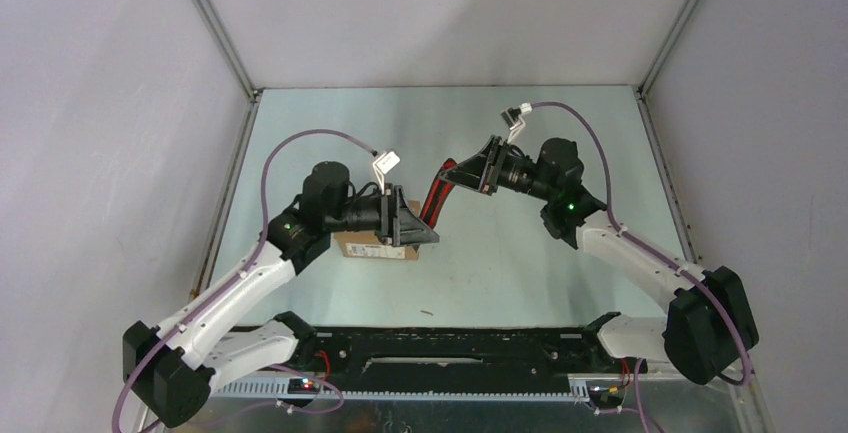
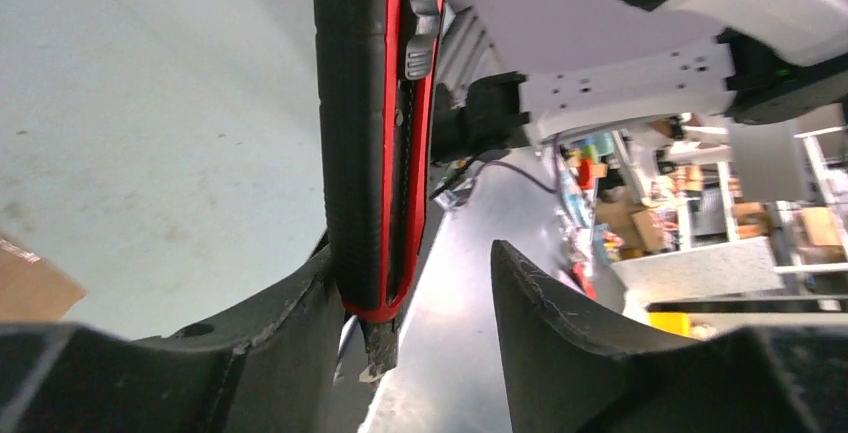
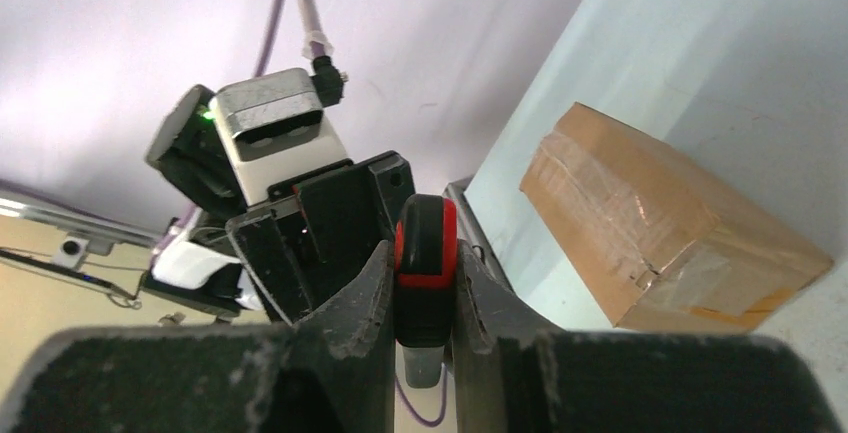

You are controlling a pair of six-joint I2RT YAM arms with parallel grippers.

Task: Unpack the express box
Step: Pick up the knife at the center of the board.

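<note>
Pale table [image 1: 500, 263], express box [image 1: 366, 246], utility knife [image 1: 434, 199] nearby

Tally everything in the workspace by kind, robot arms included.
Cardboard box: 1
Utility knife, red and black: 1
Robot arms: 2 (left arm, right arm)
Total: 4
</note>
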